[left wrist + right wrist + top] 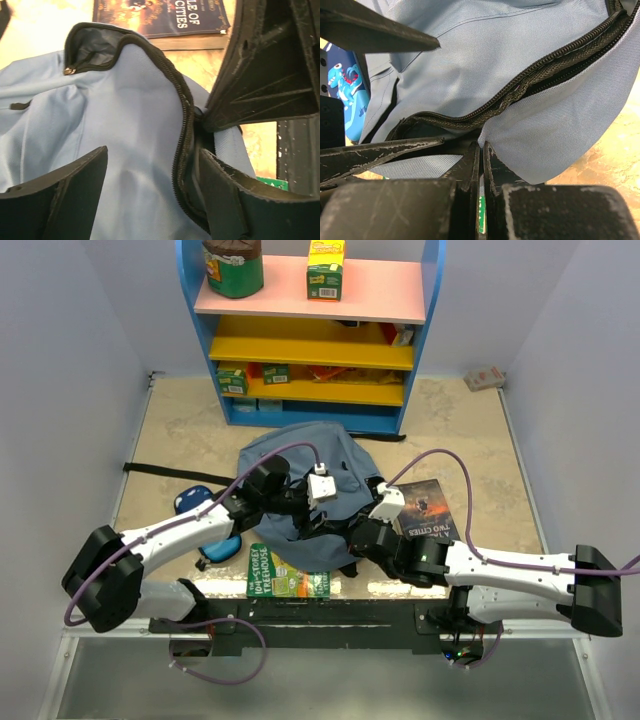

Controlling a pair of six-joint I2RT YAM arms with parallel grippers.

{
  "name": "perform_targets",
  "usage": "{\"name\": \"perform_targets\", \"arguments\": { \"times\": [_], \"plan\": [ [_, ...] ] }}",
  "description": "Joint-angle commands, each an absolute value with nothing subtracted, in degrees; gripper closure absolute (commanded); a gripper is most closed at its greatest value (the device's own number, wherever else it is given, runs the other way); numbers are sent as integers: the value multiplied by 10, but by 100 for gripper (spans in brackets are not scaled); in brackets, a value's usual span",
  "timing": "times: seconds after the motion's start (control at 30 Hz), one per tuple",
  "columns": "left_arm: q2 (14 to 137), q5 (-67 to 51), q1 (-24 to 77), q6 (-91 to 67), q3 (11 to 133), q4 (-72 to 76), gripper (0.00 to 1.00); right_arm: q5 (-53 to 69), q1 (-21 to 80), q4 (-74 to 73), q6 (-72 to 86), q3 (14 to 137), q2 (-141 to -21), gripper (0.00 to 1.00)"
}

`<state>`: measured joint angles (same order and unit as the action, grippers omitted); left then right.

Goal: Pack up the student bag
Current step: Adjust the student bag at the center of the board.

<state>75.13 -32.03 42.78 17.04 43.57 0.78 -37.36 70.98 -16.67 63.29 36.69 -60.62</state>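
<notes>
Straddling student bag [100, 100]: L end effector [152, 160]

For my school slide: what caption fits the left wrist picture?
Open left gripper straddles the unzipped edge of the student bag, a book lying beyond.

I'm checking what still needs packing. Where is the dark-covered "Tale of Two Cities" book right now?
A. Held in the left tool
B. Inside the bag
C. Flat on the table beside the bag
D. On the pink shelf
C: the dark book lies flat on the table, cover up, just right of the student bag and outside its open zipper.
</notes>
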Motion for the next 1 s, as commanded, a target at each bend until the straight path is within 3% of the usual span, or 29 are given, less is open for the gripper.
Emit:
{"name": "perform_targets", "arguments": {
  "times": [0.0,0.17,0.2,0.23,0.27,0.3,0.37,0.53,0.8,0.97],
  "plan": [
    [761,-363,430,187,434,17,26,-384,715,-144,628,376,-597,100],
    [760,-339,460,286,423,-36,52,-386,715,-148,622,377,-588,100],
    [759,-318,463,293,422,-34,70,-386,715,-149,623,378,-590,100],
    [757,-273,463,295,423,-22,79,-384,715,-149,623,377,-589,100],
    [753,-247,462,299,431,-17,94,-382,715,-147,622,375,-591,100],
    [750,-219,461,301,434,-10,100,-382,715,-146,623,373,-591,100],
    [737,-124,444,288,454,52,100,-382,715,-147,626,369,-591,100],
    [717,-56,342,225,553,49,100,-388,722,-155,635,362,-598,100],
    [661,-84,297,150,628,-25,100,-407,756,-139,629,358,-646,100],
    [624,-2,269,129,628,24,100,-426,809,-180,678,370,-714,100]
  ]
}}
